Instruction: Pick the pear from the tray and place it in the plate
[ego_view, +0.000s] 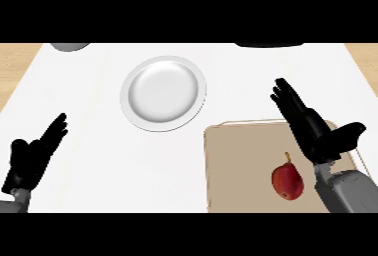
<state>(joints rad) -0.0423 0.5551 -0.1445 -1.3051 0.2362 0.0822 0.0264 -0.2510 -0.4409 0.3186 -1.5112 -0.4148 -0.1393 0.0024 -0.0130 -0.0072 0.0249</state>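
The right hand (314, 131) has its fingers (289, 100) straight and spread, thumb (345, 134) out to the side, holding nothing. It hangs over the tray (236, 165), fingertips pointing past the tray's far edge. The pear (287, 181) lies on the tray just below and left of the palm, near the wrist, apart from the fingers, stem pointing up the view. The plate (163, 93) sits well left of the fingertips, beyond the tray's far left corner, on the counter (103, 165). The left hand (31, 157) rests open at the view's lower left, fingers up, well apart from plate and tray.
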